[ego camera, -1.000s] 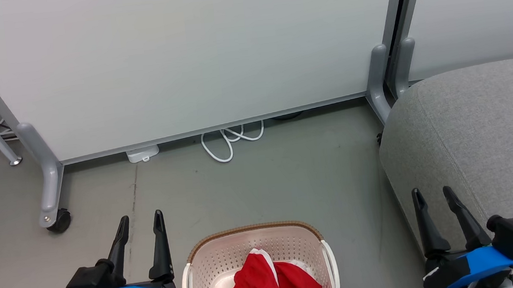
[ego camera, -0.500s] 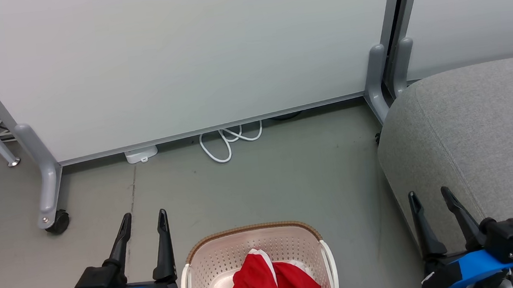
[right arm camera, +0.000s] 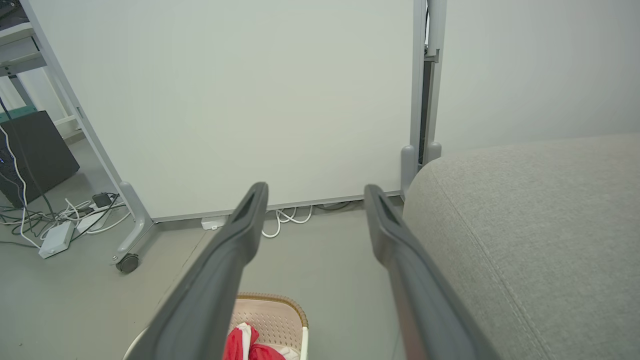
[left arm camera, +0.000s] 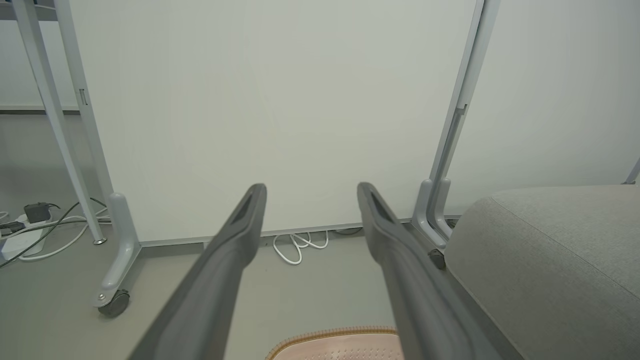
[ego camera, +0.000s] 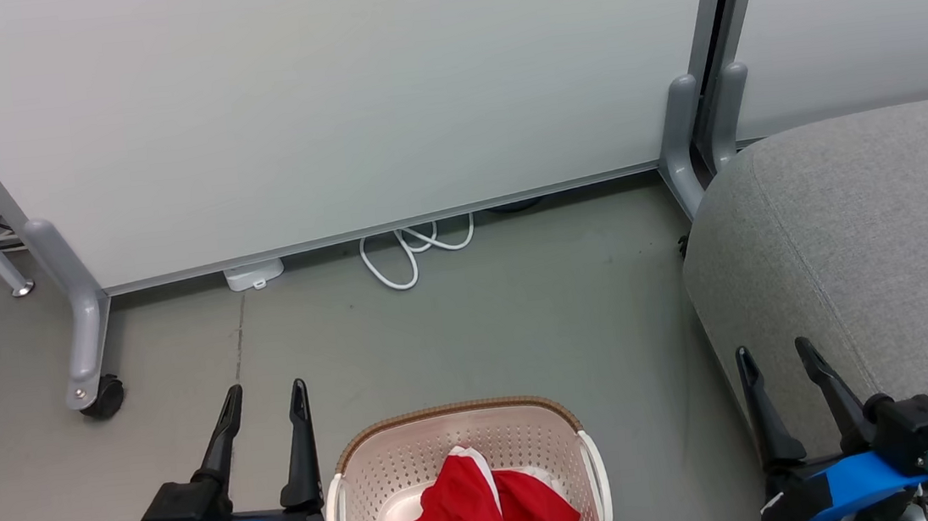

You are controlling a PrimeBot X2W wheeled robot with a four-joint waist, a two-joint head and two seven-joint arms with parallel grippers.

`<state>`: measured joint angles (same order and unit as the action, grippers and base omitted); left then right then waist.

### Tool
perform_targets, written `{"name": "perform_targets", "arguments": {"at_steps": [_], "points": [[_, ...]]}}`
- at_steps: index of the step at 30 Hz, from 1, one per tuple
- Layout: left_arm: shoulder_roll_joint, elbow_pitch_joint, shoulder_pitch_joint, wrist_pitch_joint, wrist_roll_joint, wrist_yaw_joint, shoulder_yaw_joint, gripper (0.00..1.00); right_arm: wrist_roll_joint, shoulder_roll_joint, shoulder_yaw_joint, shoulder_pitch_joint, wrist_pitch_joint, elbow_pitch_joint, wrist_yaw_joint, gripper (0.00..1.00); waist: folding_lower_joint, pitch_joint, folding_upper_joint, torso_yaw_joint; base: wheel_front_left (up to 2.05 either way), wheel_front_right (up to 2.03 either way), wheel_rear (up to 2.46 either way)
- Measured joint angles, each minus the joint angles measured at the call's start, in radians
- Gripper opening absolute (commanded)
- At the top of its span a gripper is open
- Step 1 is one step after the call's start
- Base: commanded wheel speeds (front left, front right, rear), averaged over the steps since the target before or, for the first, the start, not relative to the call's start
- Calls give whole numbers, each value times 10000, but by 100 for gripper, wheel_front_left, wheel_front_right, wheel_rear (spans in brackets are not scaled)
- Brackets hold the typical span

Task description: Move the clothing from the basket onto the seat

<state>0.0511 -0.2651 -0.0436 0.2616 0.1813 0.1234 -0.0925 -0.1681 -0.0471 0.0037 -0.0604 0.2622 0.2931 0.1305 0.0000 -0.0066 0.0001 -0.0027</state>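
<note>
Lower left: left gripper (ego camera: 265, 390) is hovering above the grey floor, fingers spreading wide and gripping nothing.
Bottom centre: the basket (ego camera: 453, 411) is standing on the floor just beside it, with the clothing (ego camera: 471, 515) lying bunched inside.
Lower right: right gripper (ego camera: 772, 347) is pointing up-frame, fingers standing wide apart and empty.
Right edge: the seat (ego camera: 879, 237) is sitting behind that gripper.
</note>
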Motion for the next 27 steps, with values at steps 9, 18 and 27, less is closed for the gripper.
{"name": "perform_targets", "arguments": {"at_steps": [9, 18, 27], "points": [[0, -86, 2, 2, 35, 4, -31, 100, -19, -2, 113, -15, 0, -42, 0, 100, 0, 97, 0, -41, 0, 0, 0], [-2, -779, -272, 12, 127, 6, -44, 100, -13, -4, 748, -553, 2, -309, 2, 100, 0, 857, 0, -507, 0, 0, 0], [-8, -2640, -1567, 13, 222, 10, -180, 100, -19, -15, 1335, -1709, 0, -702, 0, 100, 1, 2340, 0, -1277, 0, 0, 0]]}}
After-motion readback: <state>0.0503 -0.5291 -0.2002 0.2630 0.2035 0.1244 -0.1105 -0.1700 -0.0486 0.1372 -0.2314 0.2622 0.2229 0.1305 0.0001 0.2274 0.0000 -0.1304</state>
